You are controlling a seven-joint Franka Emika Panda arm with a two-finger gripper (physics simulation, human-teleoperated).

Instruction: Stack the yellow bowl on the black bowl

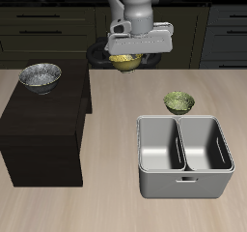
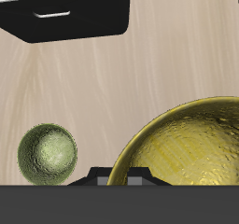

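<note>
A pale wooden table (image 1: 106,192) stands before dark kitchen cabinets. Above its back, the gripper (image 1: 127,54) grasps the yellow bowl (image 1: 123,62) in the air, clear of the surface. The black bowl (image 1: 41,76) sits atop a dark cabinet (image 1: 43,130). An olive bowl (image 1: 178,102) rests just behind the grey double bin (image 1: 183,157), with 2 compartments.

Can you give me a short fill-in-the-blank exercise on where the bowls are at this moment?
1. The gripper holds the ____ bowl above the table.
2. The black bowl sits on top of the dark ____.
3. The olive bowl stands on the table just behind the grey double ____.

Missing words: yellow; cabinet; bin
</note>
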